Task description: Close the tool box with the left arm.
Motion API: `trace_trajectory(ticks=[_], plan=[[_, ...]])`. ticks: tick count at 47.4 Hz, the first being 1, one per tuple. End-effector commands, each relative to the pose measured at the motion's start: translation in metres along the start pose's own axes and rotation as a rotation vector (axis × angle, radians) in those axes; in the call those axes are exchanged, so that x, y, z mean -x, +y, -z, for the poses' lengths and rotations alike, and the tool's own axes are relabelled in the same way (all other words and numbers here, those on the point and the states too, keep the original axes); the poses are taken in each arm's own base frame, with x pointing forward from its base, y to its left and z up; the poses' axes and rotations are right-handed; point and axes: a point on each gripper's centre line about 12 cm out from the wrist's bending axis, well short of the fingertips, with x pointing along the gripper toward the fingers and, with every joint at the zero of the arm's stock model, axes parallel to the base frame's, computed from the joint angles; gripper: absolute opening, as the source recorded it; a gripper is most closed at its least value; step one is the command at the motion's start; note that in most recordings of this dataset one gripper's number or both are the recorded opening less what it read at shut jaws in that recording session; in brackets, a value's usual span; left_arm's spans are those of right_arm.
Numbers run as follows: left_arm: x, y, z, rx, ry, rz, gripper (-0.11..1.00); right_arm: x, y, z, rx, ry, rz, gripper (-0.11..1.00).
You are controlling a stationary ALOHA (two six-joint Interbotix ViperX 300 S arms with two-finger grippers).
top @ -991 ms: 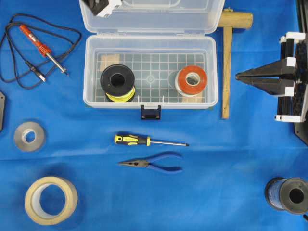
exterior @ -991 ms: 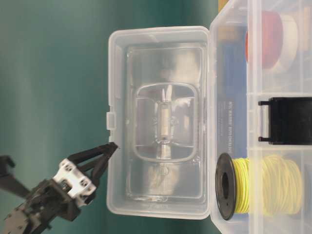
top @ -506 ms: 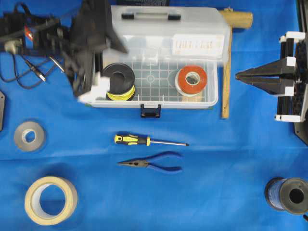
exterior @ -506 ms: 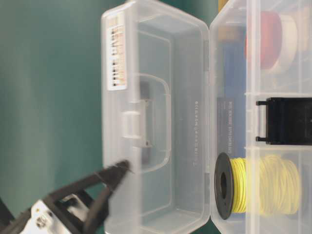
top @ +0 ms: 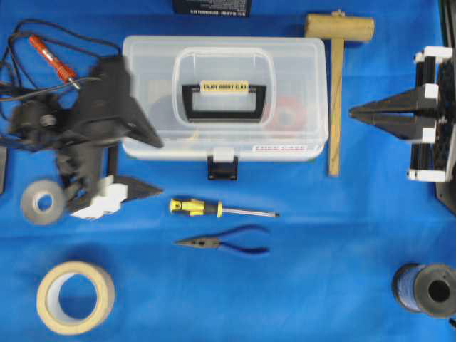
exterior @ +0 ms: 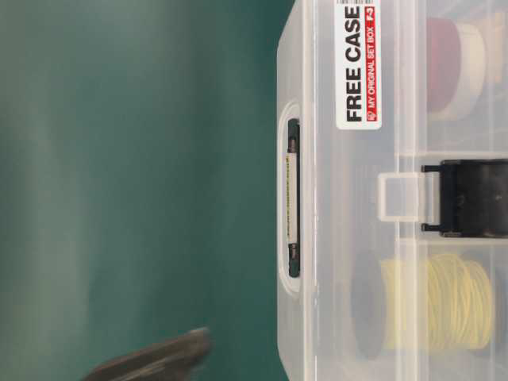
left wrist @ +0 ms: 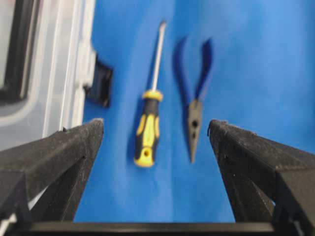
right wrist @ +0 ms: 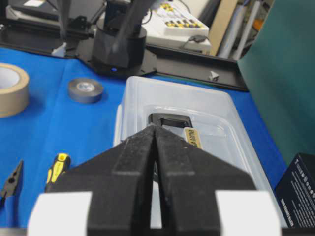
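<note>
left arm [top: 85, 135]: I see black links, blurred | left gripper [top: 146, 165]: black wedge fingers, white base blocks | right gripper [top: 356, 112]: black pointed fingers, white blocks, white-edged black frame

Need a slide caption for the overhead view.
Clear plastic tool box lid down, black latch unfastened; open left gripper beside it.
</note>
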Motion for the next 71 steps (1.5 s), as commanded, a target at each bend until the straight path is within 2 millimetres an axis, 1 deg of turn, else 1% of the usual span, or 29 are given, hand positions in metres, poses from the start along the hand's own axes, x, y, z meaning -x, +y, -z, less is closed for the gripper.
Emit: trace_trajectory(ticks=[1,7,12,14,17,21,29,35,36,45,49,53,71], plan=[[0.029,-0.003,-0.012,-0.018,-0.112,0.019,0.91,-0.001,-0.001,-0.006,0.002,-0.015,0.002,0.00],[0.058,-0.002,-0.006,-0.070,-0.275,0.038,0.91,-0.001,-0.001,-0.007,0.003,-0.020,0.002,0.00],[0.081,0.000,0.004,-0.114,-0.416,0.050,0.91,0.001,-0.001,-0.009,0.003,-0.031,0.002,0.00],[0.091,0.002,0.011,-0.134,-0.482,0.052,0.91,0.001,0.000,-0.010,0.003,-0.034,0.001,0.00],[0.100,0.004,0.021,-0.150,-0.549,0.053,0.91,0.002,-0.001,-0.011,0.003,-0.037,0.003,0.00],[0.106,0.008,0.041,-0.164,-0.613,0.054,0.91,0.002,-0.001,-0.012,0.003,-0.041,0.003,0.00],[0.099,0.023,0.089,-0.150,-0.671,0.039,0.91,0.003,0.000,-0.013,0.003,-0.046,0.001,0.00],[0.091,0.032,0.115,-0.137,-0.712,0.020,0.91,0.003,-0.001,-0.013,0.003,-0.047,0.003,0.00],[0.089,0.034,0.123,-0.135,-0.714,0.018,0.91,0.003,-0.001,-0.013,0.003,-0.047,0.003,0.00],[0.073,0.041,0.155,-0.122,-0.685,0.015,0.91,0.003,-0.001,-0.012,0.003,-0.046,0.003,0.00],[0.068,0.043,0.163,-0.115,-0.665,0.014,0.91,0.003,-0.001,-0.012,0.003,-0.044,0.003,0.00],[0.066,0.043,0.166,-0.115,-0.664,0.013,0.91,0.003,-0.001,-0.012,0.003,-0.046,0.003,0.00],[0.065,0.044,0.167,-0.115,-0.662,0.013,0.91,0.003,-0.001,-0.011,0.003,-0.028,0.003,0.00]])
